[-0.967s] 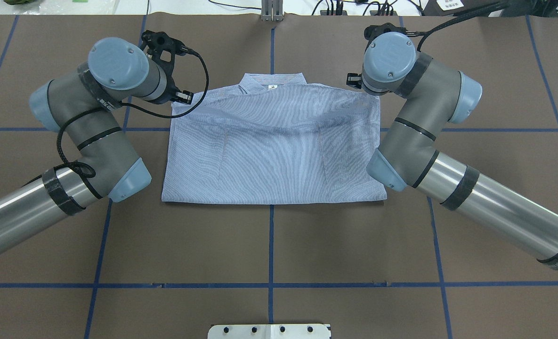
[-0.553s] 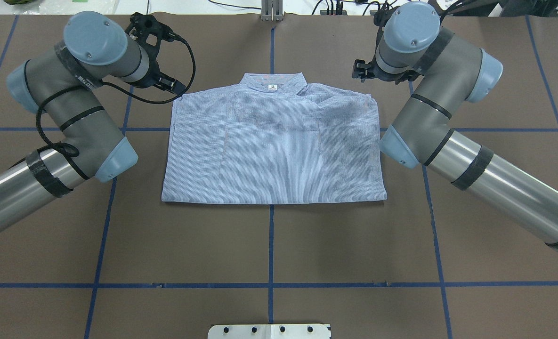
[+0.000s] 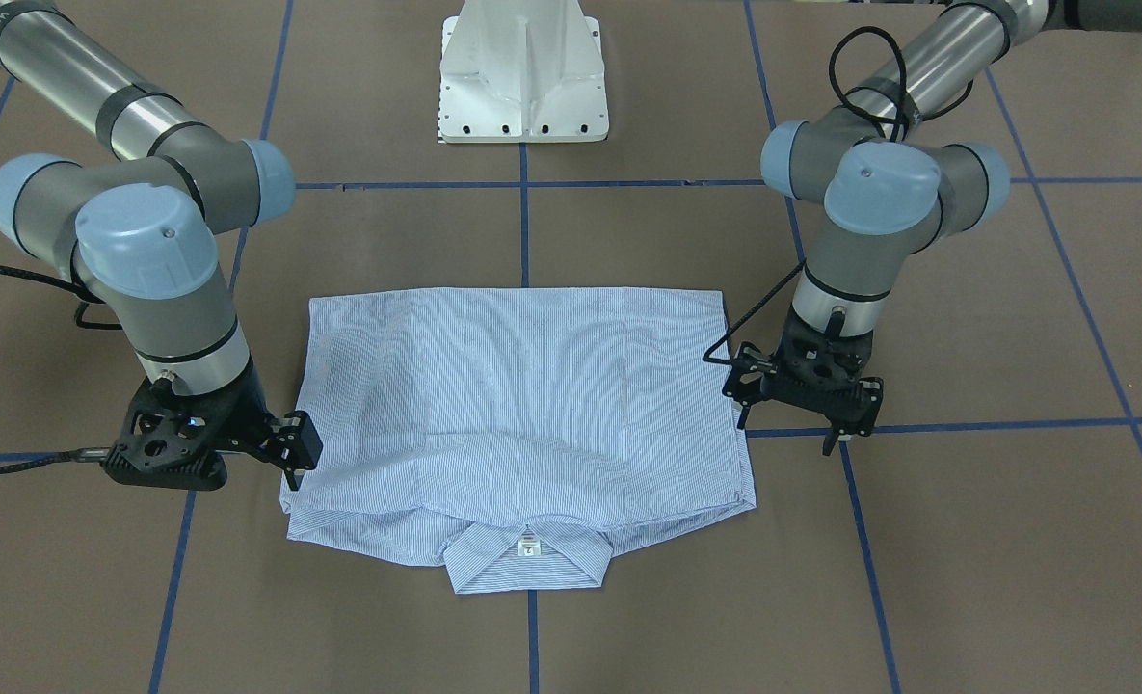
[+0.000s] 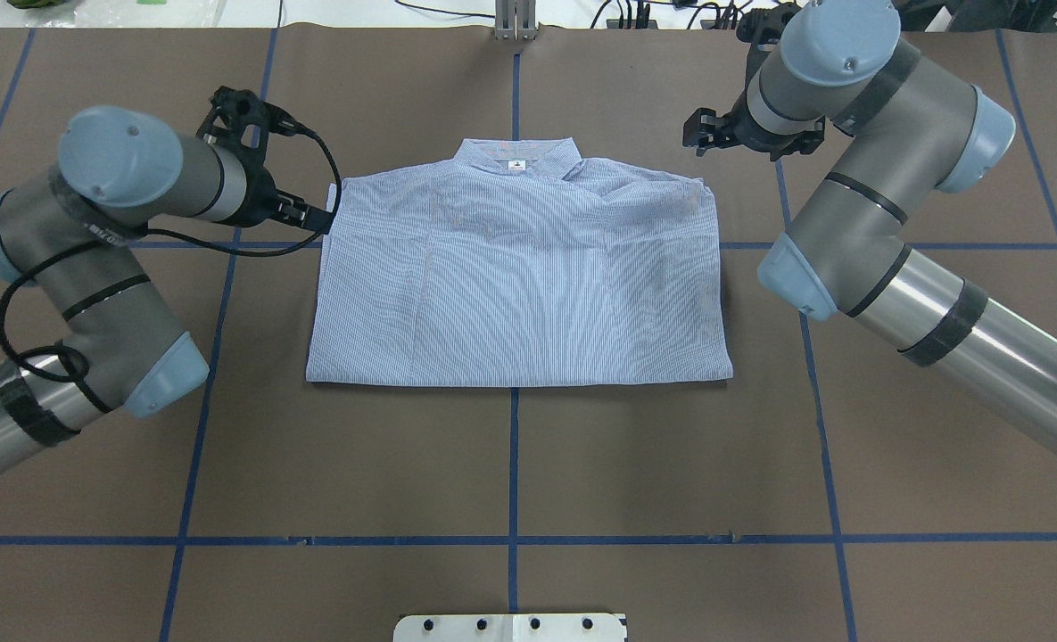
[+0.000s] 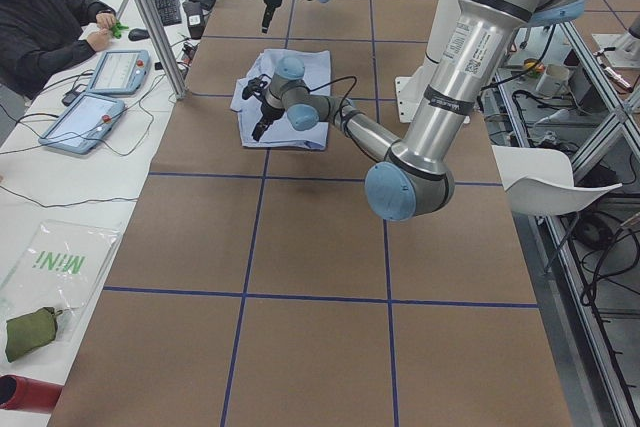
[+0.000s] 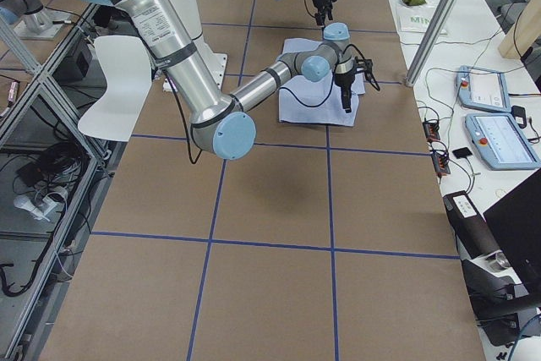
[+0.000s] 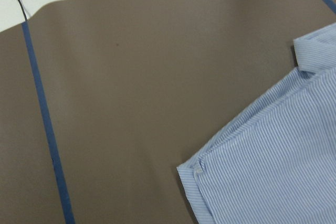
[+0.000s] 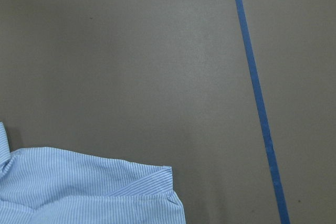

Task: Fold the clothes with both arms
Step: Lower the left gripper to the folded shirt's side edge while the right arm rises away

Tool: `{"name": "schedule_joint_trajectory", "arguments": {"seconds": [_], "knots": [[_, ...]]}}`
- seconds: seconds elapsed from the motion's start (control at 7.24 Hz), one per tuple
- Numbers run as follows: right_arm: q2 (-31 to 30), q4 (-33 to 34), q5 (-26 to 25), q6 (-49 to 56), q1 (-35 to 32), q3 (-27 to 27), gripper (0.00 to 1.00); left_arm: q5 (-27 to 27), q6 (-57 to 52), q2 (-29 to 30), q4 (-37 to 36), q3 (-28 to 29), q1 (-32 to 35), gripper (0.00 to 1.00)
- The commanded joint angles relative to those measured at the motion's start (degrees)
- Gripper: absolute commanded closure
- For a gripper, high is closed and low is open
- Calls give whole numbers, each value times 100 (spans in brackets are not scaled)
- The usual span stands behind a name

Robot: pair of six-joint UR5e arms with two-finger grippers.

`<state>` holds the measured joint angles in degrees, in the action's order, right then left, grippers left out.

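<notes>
The light blue striped shirt [image 4: 515,285] lies folded into a rectangle at the middle of the table, collar [image 4: 515,159] and white neck label at the far edge. In the front-facing view the shirt [image 3: 522,386] shows a folded-over layer near the collar. My left gripper [image 4: 309,214] hovers just off the shirt's far-left corner; its two claws [image 3: 785,431] stand apart, open and empty. My right gripper [image 4: 738,145] hangs off the far-right corner, also open and empty, and shows again [image 3: 296,453] beside the shirt's edge. Both wrist views show only a shirt corner and table.
Brown table cover with blue tape grid lines [image 4: 513,464]. The white pedestal base [image 3: 522,77] stands at the robot's side. A person [image 5: 40,22] sits at a side bench with tablets [image 5: 85,117]. White panels of the robot's base are beside the table.
Both grippers drew away from the shirt's far corners: the left moved outward and nearer, the right outward and farther. The shirt's top layer settled flatter.
</notes>
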<state>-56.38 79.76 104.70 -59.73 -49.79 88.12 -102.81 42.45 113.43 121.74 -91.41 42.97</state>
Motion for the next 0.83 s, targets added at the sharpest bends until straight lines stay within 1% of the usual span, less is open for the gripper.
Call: {"name": "schedule_joint_trajectory", "arguments": {"seconds": [0.0,0.14,0.28,0.41,0.55,0.69], "knots": [[-40,-5,-19,-3,-4,73,1,-73,674,-661,717,-297,-498,1],[-40,-5,-20,-3,-4,108,1,-38,963,-925,824,-533,-726,1],[-49,-13,-20,-21,-4,117,1,-12,1262,-1102,825,-762,-955,7],[-49,-14,-28,-12,-4,117,1,145,1544,-1243,843,-877,-1201,18],[-49,-14,-28,-12,-4,117,1,312,1816,-1253,843,-905,-1438,33],[-40,-14,-28,-12,-4,117,1,323,1906,-1253,843,-905,-1545,41]]}}
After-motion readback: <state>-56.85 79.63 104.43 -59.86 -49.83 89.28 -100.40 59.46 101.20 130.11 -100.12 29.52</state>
